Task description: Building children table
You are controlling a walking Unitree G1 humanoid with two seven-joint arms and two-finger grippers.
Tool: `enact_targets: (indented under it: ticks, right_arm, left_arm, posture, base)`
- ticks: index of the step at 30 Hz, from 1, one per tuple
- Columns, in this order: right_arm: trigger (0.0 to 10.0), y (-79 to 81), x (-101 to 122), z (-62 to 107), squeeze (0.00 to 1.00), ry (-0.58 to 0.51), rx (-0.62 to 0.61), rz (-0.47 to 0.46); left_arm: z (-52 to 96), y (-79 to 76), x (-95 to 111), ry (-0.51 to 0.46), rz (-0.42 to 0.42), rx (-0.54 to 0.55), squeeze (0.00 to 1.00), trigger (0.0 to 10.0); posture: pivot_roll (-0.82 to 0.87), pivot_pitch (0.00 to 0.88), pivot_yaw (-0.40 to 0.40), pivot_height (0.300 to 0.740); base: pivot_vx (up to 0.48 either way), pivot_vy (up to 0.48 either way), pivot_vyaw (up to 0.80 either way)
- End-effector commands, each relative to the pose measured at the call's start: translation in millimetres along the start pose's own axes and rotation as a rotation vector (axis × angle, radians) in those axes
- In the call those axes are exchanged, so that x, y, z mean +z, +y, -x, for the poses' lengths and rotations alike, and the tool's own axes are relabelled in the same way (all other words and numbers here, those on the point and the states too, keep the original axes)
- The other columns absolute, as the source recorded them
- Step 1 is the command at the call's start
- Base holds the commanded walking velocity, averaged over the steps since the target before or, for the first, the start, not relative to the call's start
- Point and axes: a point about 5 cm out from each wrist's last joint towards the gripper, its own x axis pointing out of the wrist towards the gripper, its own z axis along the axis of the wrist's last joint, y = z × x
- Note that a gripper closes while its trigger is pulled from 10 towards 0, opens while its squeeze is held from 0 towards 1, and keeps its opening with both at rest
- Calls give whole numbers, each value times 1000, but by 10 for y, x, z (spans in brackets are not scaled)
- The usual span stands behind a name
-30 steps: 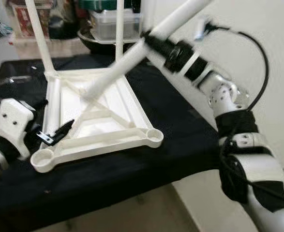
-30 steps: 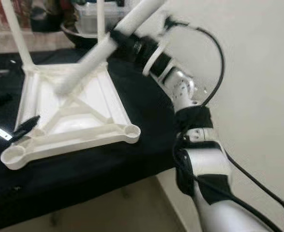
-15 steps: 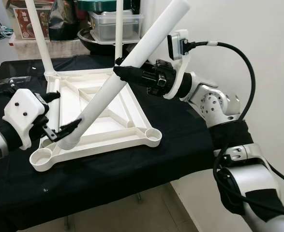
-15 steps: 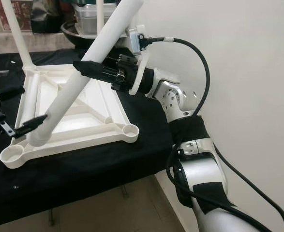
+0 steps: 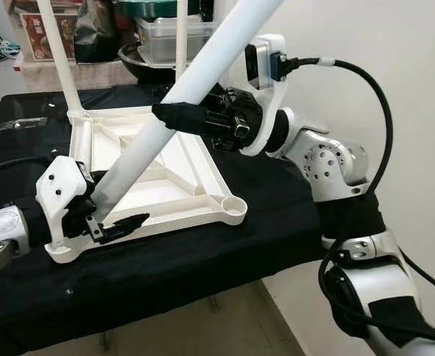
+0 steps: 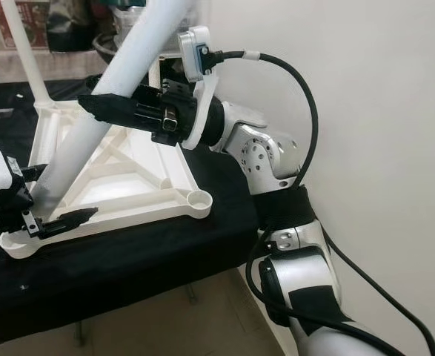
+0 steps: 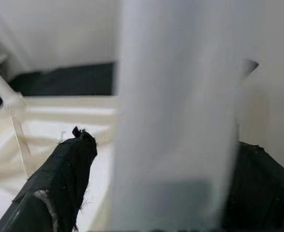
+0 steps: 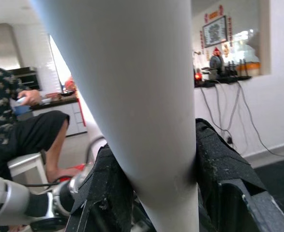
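A white children's table top [image 5: 202, 185] lies upside down on the black-covered table [image 5: 284, 215]. Two white legs [image 5: 58, 59] [image 5: 181, 52] stand upright in its far corners. A third, loose white leg [image 5: 195, 78] slants across it, its lower end by the near-left corner socket [image 5: 61, 252]. My right gripper [image 5: 165, 111] is shut on this leg at mid-length, and the leg [image 8: 132, 96] sits tight between the fingers [image 8: 108, 193]. My left gripper [image 5: 110, 200] is open and straddles the leg's lower end [image 7: 175, 121], with a small gap beside one finger [image 7: 59, 179].
The near-right corner socket [image 5: 234, 205] is open. Plastic boxes and a dark bowl [image 5: 176, 37] stand behind the table. A white wall runs close along the right. The table's front edge is near. A seated person [image 8: 16, 121] shows in the right wrist view.
The loose leg swung down, and its lower end has shifted toward the near-left corner. My left gripper moved in and now straddles that end. The right gripper kept its hold.
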Motion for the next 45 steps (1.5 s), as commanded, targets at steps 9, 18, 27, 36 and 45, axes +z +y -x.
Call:
enact_targets:
  ticks: [9,18,27,36,45]
  right_arm:
    - [0,108,69,-7,0,-43,46,7]
    - [0,116,40,-21,0,-45,-11,-1]
    - [10000,-129,-158,11,1000,-93,-329,-101]
    - [10000,87,-676,-126,0,-161,-437,-196]
    - [10000,244,-854,-345,0,-217,-433,-280]
  left_arm:
    - [0,33,-127,55,8,40,0,0]
    - [-22,-8,-106,2,19,58,0,0]
    - [-94,-107,-71,-32,36,58,0,0]
    - [-262,-296,-32,-78,60,-1,0,0]
    - [-433,-368,-6,-99,89,-33,0,0]
  posture:
    - [89,0,-52,740]
    - [89,0,-56,740]
    - [91,0,-58,740]
    - [90,0,-59,740]
    - [93,0,-61,740]
  base:
    - [0,0,0]
    - [0,0,0]
    - [0,0,0]
    - [0,0,0]
    - [0,0,0]
